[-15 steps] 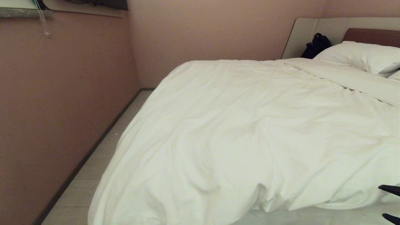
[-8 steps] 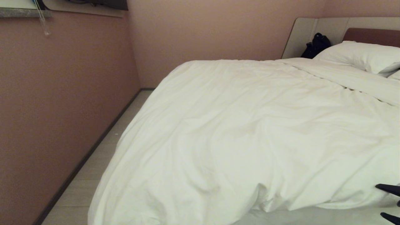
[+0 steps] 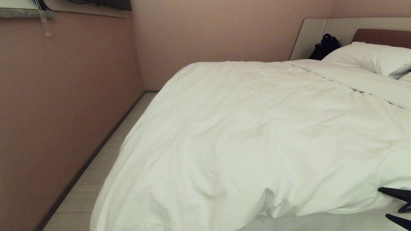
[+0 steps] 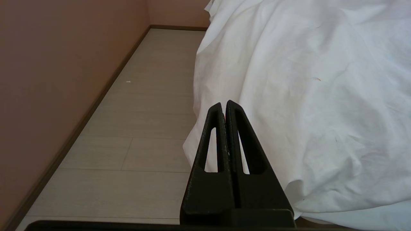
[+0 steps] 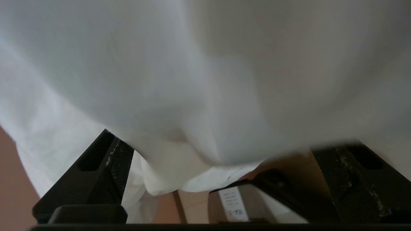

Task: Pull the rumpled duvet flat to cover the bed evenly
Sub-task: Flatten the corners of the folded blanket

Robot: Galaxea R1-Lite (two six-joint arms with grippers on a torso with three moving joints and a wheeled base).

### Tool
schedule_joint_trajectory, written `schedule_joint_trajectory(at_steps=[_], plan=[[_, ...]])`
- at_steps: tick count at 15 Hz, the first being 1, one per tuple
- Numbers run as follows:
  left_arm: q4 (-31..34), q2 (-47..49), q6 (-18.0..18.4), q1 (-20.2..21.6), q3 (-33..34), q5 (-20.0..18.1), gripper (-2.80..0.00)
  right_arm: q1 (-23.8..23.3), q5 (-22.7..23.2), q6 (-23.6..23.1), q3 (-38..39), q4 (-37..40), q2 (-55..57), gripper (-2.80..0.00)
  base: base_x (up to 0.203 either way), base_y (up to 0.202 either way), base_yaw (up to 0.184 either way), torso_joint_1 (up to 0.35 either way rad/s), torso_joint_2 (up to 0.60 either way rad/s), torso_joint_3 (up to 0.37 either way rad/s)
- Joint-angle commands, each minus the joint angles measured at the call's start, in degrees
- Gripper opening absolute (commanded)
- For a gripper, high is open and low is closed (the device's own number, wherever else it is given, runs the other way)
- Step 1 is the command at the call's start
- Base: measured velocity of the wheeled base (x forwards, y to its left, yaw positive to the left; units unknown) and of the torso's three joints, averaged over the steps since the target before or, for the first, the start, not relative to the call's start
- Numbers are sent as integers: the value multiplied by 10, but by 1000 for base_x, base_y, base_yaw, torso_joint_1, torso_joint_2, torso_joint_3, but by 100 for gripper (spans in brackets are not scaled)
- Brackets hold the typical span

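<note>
**Jaws spread at the duvet's near edge**

Right gripper [image 3: 398, 204] sits at the foot corner of the bed [image 3: 321, 223], jaws released and wide, with the duvet [image 3: 257, 134] hem bulging between them, not pinched. Left gripper [image 4: 223, 106], jaws clenched on nothing, hangs beside the duvet's drooping side above the floor [image 4: 144, 112].

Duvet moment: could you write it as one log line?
right gripper: open at duvet near edge | left gripper: shut, parked beside bed | duvet: rumpled
</note>
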Motion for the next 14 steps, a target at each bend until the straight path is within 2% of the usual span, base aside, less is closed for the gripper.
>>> schedule_joint_trajectory(at_steps=[1,4,11,12,13,14], plan=[[0,0,0,0,0,0,-280,7,4,2,-7,-30,16,0,0,0,0,0,0,0],[0,0,0,0,0,0,-280,23,5,18,-32,-30,24,0,0,0,0,0,0,0],[0,0,0,0,0,0,-280,27,5,104,-99,-31,33,0,0,0,0,0,0,0],[0,0,0,0,0,0,-280,27,6,109,-100,-32,32,-133,0,0,0,0,0,0],[0,0,0,0,0,0,-280,27,8,109,-99,-32,27,-280,0,0,0,0,0,0],[0,0,0,0,0,0,-280,27,8,110,-98,-32,22,-280,0,0,0,0,0,0]])
